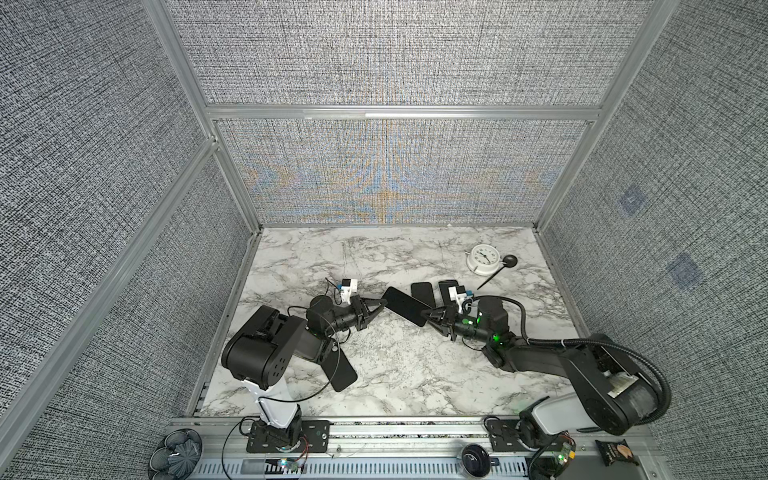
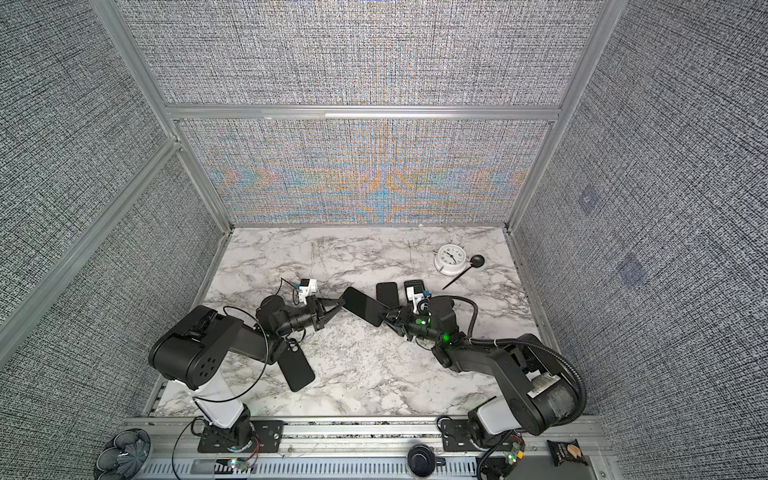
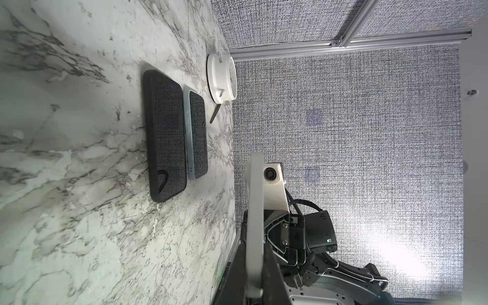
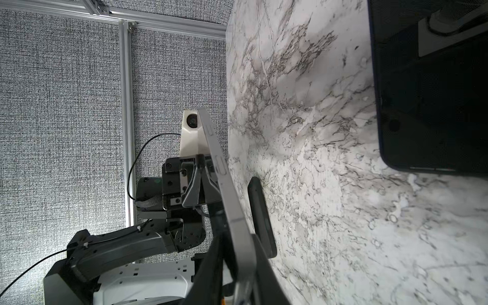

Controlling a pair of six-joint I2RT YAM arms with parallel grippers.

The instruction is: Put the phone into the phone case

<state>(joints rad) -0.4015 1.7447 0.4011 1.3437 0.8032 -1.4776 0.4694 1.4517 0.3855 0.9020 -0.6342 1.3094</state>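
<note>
1. The marble worktop [image 1: 395, 374] carries the phone case [image 1: 423, 294]. The case lies flat, and it seems that its hollow side is up, ready to receive a phone from above.
2. The left gripper [image 1: 380, 306] is beyond the case. Its jaws are clamped on one short end of the phone [image 1: 405, 306].
3. The right gripper [image 1: 426, 316] is well to the right of the case, with its jaws closing on the opposite end. I think the right gripper is taking the phone over from the left.
4. The phone hangs above the worktop, well apart from the case and not yet inside it.
5. Another dark slab [image 1: 340, 370] lies well apart from the case, on its right.
6. A blue-edged phone [image 3: 196, 134] lies just beside that slab.
7. The white clock [image 1: 482, 258] stands beyond the case, out of the way.
</note>
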